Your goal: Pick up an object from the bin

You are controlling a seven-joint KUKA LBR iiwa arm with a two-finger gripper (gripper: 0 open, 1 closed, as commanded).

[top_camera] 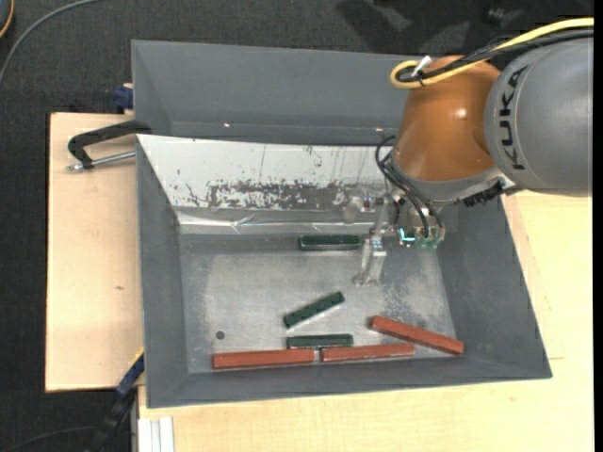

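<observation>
Fairly bright, even light from above, white glare in streaks and speckles on the far wall [264,172] of the grey metal bin [155,281], soft highlight on the orange wrist cover [443,130], bin floor matt with only weak shadows, dark carpet [283,8] behind.

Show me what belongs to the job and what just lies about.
Job: hand; grey bin; dark green bar at far wall, nearest the hand.
Lying about: tilted green bar; short green bar; three red bars.
</observation>
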